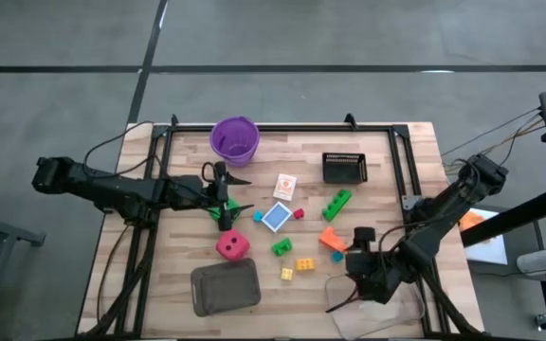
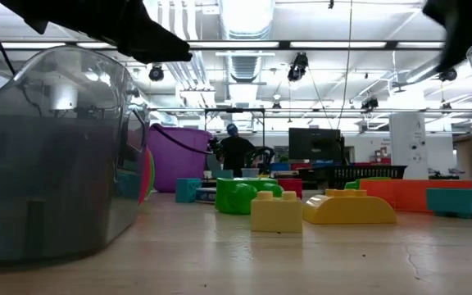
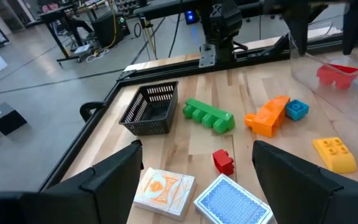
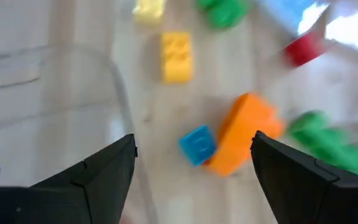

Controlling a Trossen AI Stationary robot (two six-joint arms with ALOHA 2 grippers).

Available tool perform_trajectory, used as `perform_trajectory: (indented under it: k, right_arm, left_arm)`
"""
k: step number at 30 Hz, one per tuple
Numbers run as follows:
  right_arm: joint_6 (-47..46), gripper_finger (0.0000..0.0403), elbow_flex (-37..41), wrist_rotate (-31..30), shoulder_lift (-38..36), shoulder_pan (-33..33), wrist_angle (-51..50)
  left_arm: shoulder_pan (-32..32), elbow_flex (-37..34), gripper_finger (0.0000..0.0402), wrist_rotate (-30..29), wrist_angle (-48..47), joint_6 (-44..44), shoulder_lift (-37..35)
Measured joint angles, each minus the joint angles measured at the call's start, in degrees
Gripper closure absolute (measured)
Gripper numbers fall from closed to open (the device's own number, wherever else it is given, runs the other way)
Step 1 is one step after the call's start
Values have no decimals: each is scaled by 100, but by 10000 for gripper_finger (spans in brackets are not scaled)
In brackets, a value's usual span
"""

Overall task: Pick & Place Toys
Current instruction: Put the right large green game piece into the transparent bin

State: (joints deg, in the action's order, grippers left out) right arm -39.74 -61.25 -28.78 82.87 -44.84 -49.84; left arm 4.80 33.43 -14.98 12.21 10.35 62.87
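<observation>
Toys lie spread over the table's middle: a red die [image 1: 232,245], a long green brick [image 1: 337,204], an orange brick [image 1: 331,238], a small blue brick [image 1: 336,256], yellow bricks [image 1: 304,264], a green brick [image 1: 282,247] and two cards [image 1: 275,217]. My left gripper [image 1: 230,197] is open left of the cards [image 3: 232,199], with nothing between its fingers. A green piece [image 1: 224,212] shows at its near finger; I cannot tell whether they touch. My right gripper [image 1: 351,258] is open and empty beside the orange brick [image 4: 241,134]. A red brick [image 3: 337,73] lies in the clear tray.
A purple cup [image 1: 234,139] stands at the far edge and a black basket [image 1: 343,167] right of it. A grey tray [image 1: 225,287] lies at the near edge. A clear tray [image 1: 377,308] lies at the near right, under my right arm.
</observation>
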Motion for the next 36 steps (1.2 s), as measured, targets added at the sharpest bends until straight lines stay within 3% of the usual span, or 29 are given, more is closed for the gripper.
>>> perform_trajectory:
  k: [3, 7, 12, 18, 24, 29, 36]
  right_arm:
    - [273, 91, -154, -594, -71, 195, -194]
    - [375, 90, -119, -628, -91, 878, -388]
    - [857, 90, -61, 84, -99, 1995, -443]
    - [2686, 90, 94, 1141, -96, 3091, -429]
    - [4224, 90, 361, 1756, -80, 3786, -422]
    - [4735, 90, 474, 2214, 150, 4301, -325]
    - [5407, 90, 539, 2282, 728, 4559, -77]
  left_arm:
    - [0, -2, 99, -2, 0, -8, 2]
    - [0, -2, 99, 0, 10, -50, 2]
    - [0, -3, 99, 0, 44, -120, 2]
    - [0, -171, 99, 2, 220, -120, 2]
    - [0, -488, 99, 2, 691, -52, 2]
    - [0, -503, 99, 2, 742, -66, 2]
    - [0, -505, 99, 4, 772, -78, 2]
